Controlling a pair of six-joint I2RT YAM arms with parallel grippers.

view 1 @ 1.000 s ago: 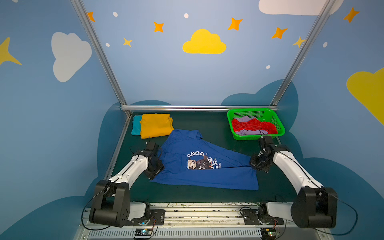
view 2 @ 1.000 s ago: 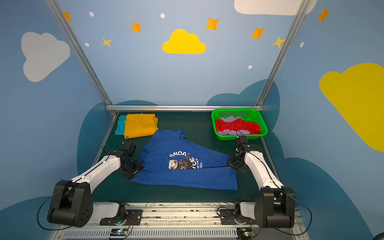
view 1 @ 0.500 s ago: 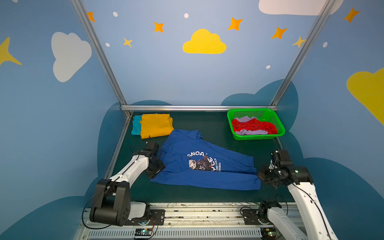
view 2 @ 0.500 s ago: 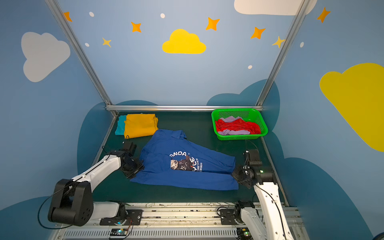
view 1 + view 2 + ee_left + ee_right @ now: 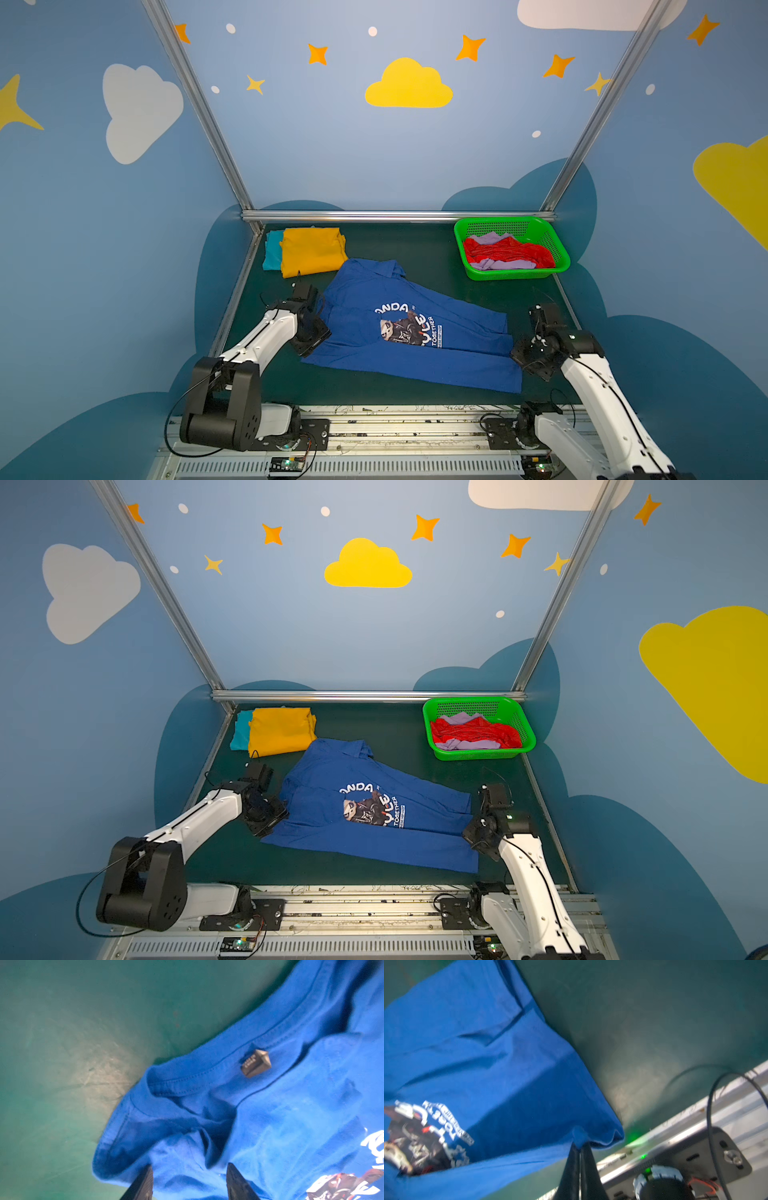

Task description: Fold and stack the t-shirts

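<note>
Blue tee [image 5: 415, 332] flat, pinned at one end.
Right gripper [image 5: 579, 1146] clamped on its hem corner [image 5: 608, 1136]; left gripper [image 5: 190, 1182] jaws half apart over cloth by the collar [image 5: 187, 1082].

the right gripper [image 5: 579, 1146], pinching the hem of the blue t-shirt [image 5: 357, 332], sits closer to the front rail [image 5: 395, 424] than a second ago; its arm now rears elbow-high, and the shirt's right edge lies flatter, pulled outward.

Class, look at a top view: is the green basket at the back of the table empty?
No, a red t-shirt and a lilac t-shirt lie inside the green basket.
</note>
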